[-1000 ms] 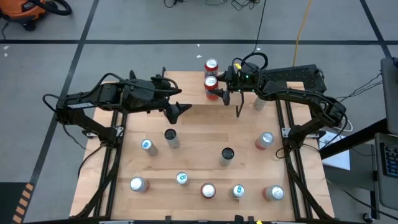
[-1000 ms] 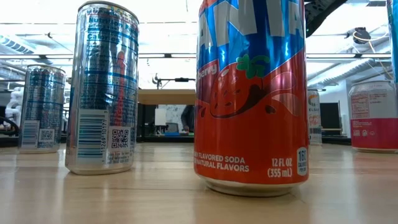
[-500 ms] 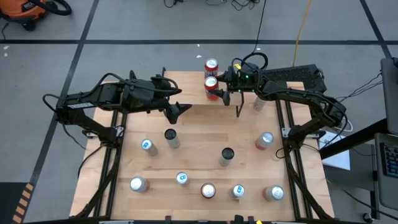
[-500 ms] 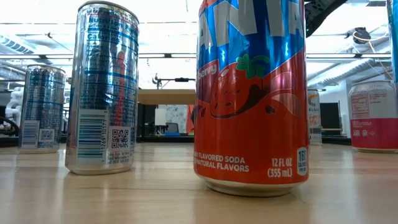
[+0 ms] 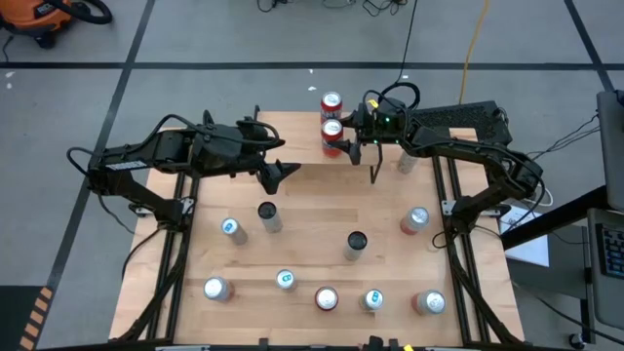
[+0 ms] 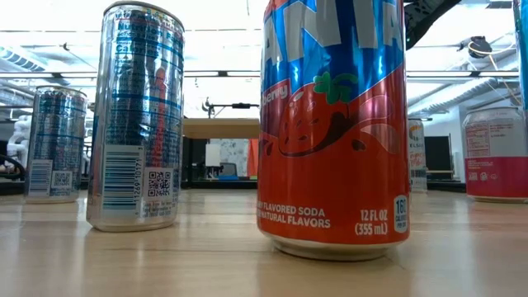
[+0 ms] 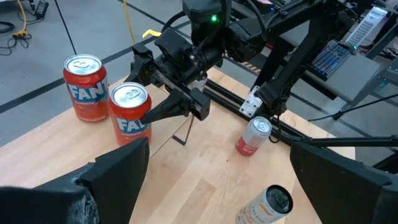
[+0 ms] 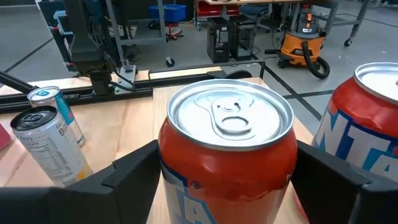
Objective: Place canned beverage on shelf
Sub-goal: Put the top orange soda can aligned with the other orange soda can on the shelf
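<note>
Grey concrete floor crossed by dark lines, around a pale butcher-block tabletop of glued wooden strips. Found the task's can, a red Fanta can with a bright aluminium lid and pull tab, upright at the far edge of the tabletop, just beside a second Fanta can of the same make. Seemed to stand on the shelf, a light flat board on thin black legs, though could not confirm this from above. Saw the right gripper set about the nearer can at mid-height; could not tell whether it was pinching the can or had let go. Noted the left gripper hanging over the far-left part of the tabletop, spread wide and holding nothing. Judged the placing nearly done, with only the release and retreat left. Judged the main risk to be a retreat begun before the can was fully free: smooth, thin-walled and cylindrical on a narrow rim, so easily dragged or tipped. Judged a sideways nudge enough to knock the neighbouring can off the far edge, or to rock the light board on its slender legs. Elsewhere, only slim glossy cans standing over the middle and near part of the tabletop, with one right beside the right gripper.
</note>
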`<state>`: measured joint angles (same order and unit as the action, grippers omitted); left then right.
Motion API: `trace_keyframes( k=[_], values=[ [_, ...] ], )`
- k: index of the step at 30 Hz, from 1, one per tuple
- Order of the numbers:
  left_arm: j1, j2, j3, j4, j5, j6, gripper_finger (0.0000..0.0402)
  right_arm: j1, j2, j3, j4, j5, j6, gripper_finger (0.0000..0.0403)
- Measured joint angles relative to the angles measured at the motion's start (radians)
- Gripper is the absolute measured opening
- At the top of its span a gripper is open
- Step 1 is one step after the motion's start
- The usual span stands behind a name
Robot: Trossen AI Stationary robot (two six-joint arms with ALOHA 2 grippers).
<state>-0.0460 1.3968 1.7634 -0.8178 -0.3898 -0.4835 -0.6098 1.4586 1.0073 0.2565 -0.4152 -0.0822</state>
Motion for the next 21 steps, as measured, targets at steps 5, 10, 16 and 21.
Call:
trace_keyframes(
  k=[5, 10, 16, 21],
  values=[
    [0.000, 0.000, 0.000, 0.000, 0.000, -0.001, 0.0390, 0.000, 0.000, 0.000, 0.009, -0.001, 0.019, 0.0321],
    [0.000, 0.000, 0.000, 0.000, 0.000, -0.001, 0.0390, 0.000, 0.000, 0.001, 0.032, -0.001, 0.037, 0.0338],
    [0.000, 0.000, 0.000, -0.001, 0.000, -0.007, 0.0390, -0.002, -0.022, 0.001, 0.031, 0.000, 0.047, 0.0342],
    [-0.003, 0.000, 0.000, -0.003, 0.000, -0.007, 0.0390, -0.006, -0.115, 0.002, 0.010, 0.053, 0.051, 0.0342]
  ],
)
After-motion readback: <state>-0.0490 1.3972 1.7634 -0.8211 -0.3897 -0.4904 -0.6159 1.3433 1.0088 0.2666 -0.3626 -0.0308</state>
